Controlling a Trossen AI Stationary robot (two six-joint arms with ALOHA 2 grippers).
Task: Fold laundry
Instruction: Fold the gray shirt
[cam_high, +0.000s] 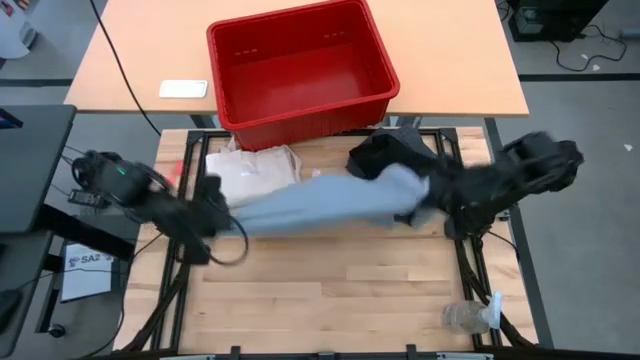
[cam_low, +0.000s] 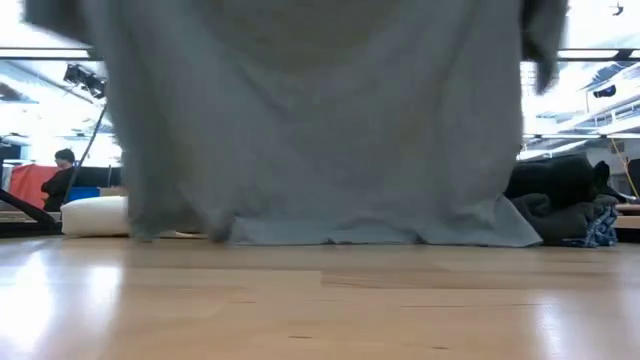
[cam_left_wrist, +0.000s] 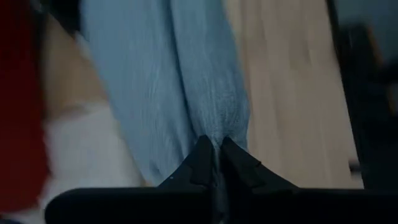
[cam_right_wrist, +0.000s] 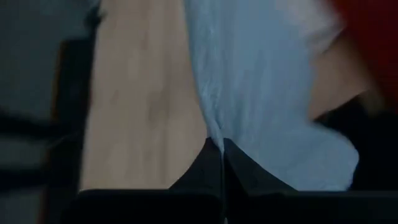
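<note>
The light grey T-shirt (cam_high: 320, 205) is stretched between my two grippers above the table. In the low view the T-shirt (cam_low: 320, 120) hangs like a curtain, its lower edge (cam_low: 380, 238) on the wood. My left gripper (cam_high: 222, 208) is shut on its left end, my right gripper (cam_high: 425, 200) on its right end. A heap of black and dark grey garments (cam_high: 385, 155) lies at the far right; a bit of blue-and-white plaid (cam_low: 600, 232) shows under the heap in the low view. My left gripper pinches a gathered bit of the T-shirt's left end (cam_left_wrist: 214, 134) between its two shut fingers. The cloth runs away from the fingertips in drawn folds toward the other arm. The shirt hangs below, its lower edge on the table. My right gripper pinches the T-shirt's right end (cam_right_wrist: 214, 134) between its two shut fingers. The cloth spreads away from the fingertips toward the other arm. The shirt hangs below the hold, its lower edge on the table.
A cream canvas tote bag (cam_high: 255, 170) lies at the far left of the table. A red plastic bin (cam_high: 300, 65) stands on the bench behind. A clear plastic bottle (cam_high: 468, 318) lies near the front right corner. A person (cam_low: 62, 180) sits in the room beyond.
</note>
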